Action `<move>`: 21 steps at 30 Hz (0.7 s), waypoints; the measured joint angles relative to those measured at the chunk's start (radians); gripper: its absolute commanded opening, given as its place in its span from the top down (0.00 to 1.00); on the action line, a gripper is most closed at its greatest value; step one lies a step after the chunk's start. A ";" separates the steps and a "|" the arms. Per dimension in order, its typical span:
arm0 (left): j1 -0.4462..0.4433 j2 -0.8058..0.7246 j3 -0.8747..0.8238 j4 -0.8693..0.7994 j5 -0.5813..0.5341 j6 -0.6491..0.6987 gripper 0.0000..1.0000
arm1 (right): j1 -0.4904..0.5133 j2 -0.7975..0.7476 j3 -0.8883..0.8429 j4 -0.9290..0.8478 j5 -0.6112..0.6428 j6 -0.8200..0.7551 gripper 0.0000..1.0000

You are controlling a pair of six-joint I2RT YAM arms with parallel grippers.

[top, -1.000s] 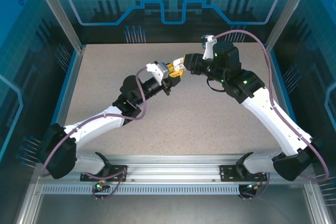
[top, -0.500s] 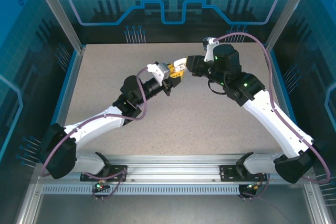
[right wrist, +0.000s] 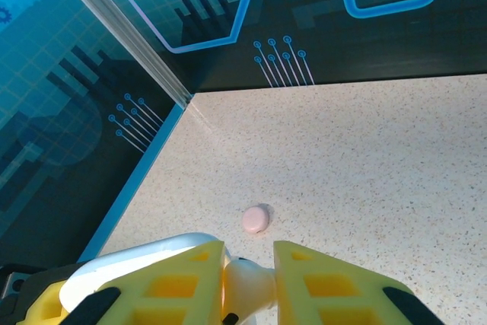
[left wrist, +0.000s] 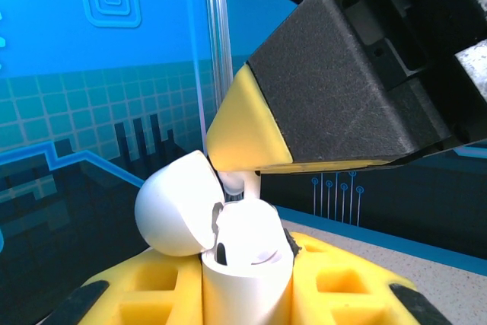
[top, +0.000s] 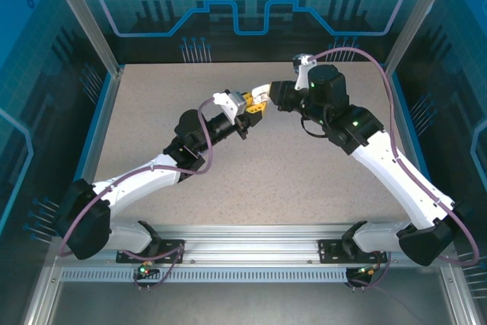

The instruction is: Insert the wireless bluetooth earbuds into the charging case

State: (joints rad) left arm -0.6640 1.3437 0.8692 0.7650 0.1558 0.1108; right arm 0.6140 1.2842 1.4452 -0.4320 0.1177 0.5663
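Left fingers [left wrist: 335, 283] were clamped tight on the open white charging case [left wrist: 243, 264]; right fingers [right wrist: 319, 279] pinched a white earbud [left wrist: 242, 184] at its mouth, over the far middle of the bench [top: 304, 188].

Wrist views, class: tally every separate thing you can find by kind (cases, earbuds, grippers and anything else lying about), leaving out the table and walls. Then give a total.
white charging case, lid open: 1
white earbud, pinched over the case: 1
white earbud, sitting in the case: 1
pink round item, lying apart: 1
grippers, the left gripper and the right gripper: 2
Total: 6
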 measured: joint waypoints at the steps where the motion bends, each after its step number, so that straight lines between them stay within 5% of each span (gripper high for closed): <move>1: 0.000 0.000 0.000 0.000 0.000 0.000 1.00 | 0.005 0.000 0.000 0.000 0.009 -0.005 0.78; 21: 0.000 0.000 0.000 0.002 0.003 0.000 1.00 | 0.140 0.006 0.035 -0.024 0.224 -0.142 0.80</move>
State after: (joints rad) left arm -0.6640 1.3437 0.8688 0.7670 0.1585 0.1108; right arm 0.7540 1.2907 1.4803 -0.4557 0.3412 0.4248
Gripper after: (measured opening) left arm 0.233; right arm 0.202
